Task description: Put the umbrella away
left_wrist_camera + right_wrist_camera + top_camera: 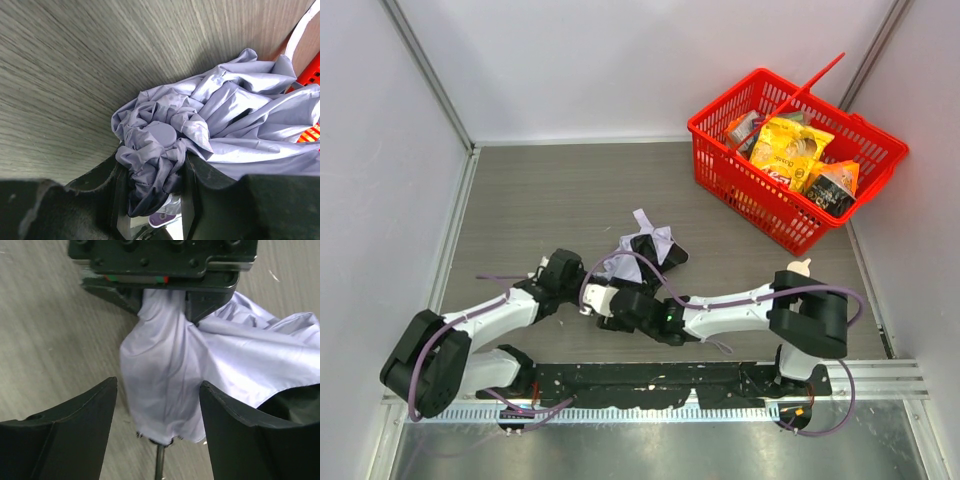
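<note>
Pinching bunched lavender fabric of the umbrella [235,115] with my left pincer [152,165], both fingers pressed into the cloth at lower centre of the left wrist view. My right pincer [157,390] stands spread, one finger on each side of the hanging fabric, a gap showing on the left side only. Umbrella lies crumpled on the grey table [540,200] at centre of the top view, well apart from the red basket [720,175] at upper right.

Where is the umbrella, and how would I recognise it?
On the grey table, look near the middle, in front of the red basket in the far right corner. The umbrella lies there, a crumpled bundle of pale lavender fabric, the only soft cloth thing in sight.
</note>
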Motion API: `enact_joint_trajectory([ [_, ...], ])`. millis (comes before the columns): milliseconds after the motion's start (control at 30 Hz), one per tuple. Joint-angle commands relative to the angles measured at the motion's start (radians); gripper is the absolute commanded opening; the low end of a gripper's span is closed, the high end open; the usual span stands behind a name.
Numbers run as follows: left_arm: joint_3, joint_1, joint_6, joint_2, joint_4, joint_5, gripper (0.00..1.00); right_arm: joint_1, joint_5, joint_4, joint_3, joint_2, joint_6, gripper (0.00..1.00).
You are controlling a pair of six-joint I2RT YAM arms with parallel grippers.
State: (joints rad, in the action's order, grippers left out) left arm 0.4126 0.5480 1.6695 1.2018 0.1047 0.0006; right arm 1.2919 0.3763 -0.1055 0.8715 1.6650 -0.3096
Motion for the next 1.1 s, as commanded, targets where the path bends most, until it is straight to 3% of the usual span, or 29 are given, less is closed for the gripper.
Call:
enact_joint_trajectory([
  [0,-0.006,0.004,-0.021,0.035,0.191,0.071,0.0,0.0,0.136,-0.129,0.04,0.045,-0.1,0.72],
  [267,0.011,-0.005,-0.008,0.058,0.216,0.134,0.0,-0.029,0.193,-0.16,0.055,0.186,-0.163,0.73],
  [367,0.023,-0.006,-0.016,0.076,0.227,0.15,0.0,-0.078,0.17,-0.155,0.06,0.242,-0.143,0.69],
  [467,0.038,-0.008,-0.022,0.099,0.227,0.176,0.0,-0.086,0.145,-0.145,0.049,0.263,-0.123,0.47],
  [500,0.043,-0.008,-0.025,0.107,0.225,0.177,0.0,-0.086,0.141,-0.145,0.043,0.272,-0.12,0.35],
  [633,0.054,-0.008,-0.028,0.117,0.207,0.164,0.0,-0.1,0.124,-0.113,0.063,0.272,-0.095,0.08],
  [700,0.058,-0.007,-0.033,0.117,0.196,0.165,0.0,-0.109,0.105,-0.097,0.069,0.272,-0.083,0.01],
  [900,0.052,-0.008,-0.054,0.101,0.141,0.108,0.0,-0.158,-0.042,-0.004,0.083,0.236,-0.019,0.01],
  [967,0.052,-0.008,-0.08,0.088,0.109,0.075,0.09,-0.183,-0.099,0.021,0.087,0.228,0.012,0.01],
  [1067,0.017,-0.011,-0.114,0.052,0.015,0.018,0.38,-0.2,-0.174,0.058,0.106,0.226,0.033,0.01],
])
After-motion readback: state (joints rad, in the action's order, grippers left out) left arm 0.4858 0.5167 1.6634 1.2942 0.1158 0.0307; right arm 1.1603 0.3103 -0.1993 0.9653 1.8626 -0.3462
